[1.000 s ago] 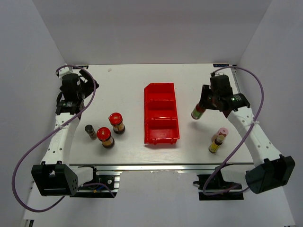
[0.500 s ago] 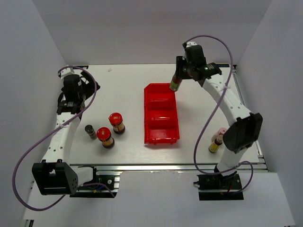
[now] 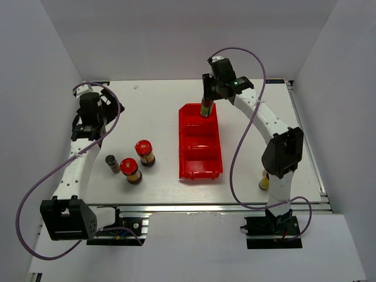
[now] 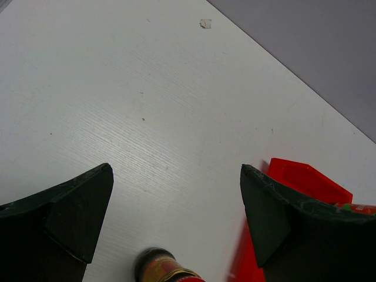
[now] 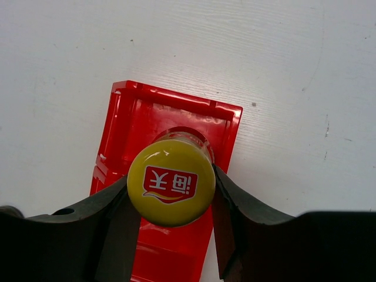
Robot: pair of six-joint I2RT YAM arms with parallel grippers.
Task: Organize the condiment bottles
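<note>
we find the right claw [image 5: 170, 197] clamped on a yellow-capped bottle [image 5: 171, 183] over the far end of the tray [image 3: 182, 144]. left claw [image 4: 176, 194] stands apart near the left edge of the table [image 3: 153, 106].

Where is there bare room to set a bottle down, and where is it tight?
Bare tabletop lies between the two red-lidded dark jars and the red three-compartment plastic tray; also right of the tray toward the right arm. The tray's middle and near compartments look empty. Crowded: the far compartment, where the right end effector holds a yellow-capped bottle.
</note>
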